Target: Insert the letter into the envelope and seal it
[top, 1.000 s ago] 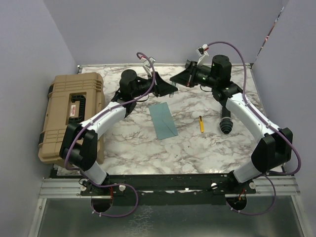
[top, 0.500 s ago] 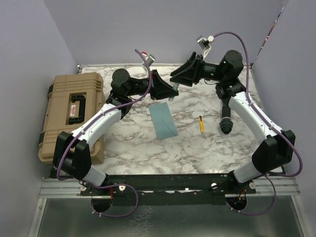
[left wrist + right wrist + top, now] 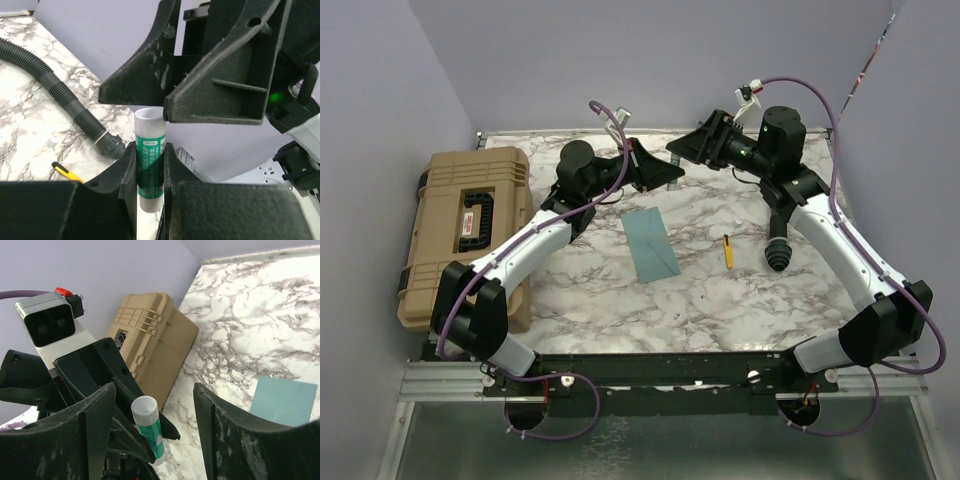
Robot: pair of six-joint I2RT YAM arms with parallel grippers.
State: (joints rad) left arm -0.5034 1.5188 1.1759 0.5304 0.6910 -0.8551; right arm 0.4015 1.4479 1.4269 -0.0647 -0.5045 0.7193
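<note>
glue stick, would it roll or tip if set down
Lying down, the glue stick would probably roll: it is a smooth cylinder. On end it looks tall and narrow, likely tippy. It seems rigid: the left gripper pinches it undented.

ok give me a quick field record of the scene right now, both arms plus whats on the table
left gripper: shut on the glue stick, held above the table
right gripper: open, facing the left gripper, close to the stick's white end
envelope: flat on the table, mid, neither gripper touching it
letter: not visible in any view
other items: yellow pen and black hose right of the envelope; tan case at the left edge
</note>
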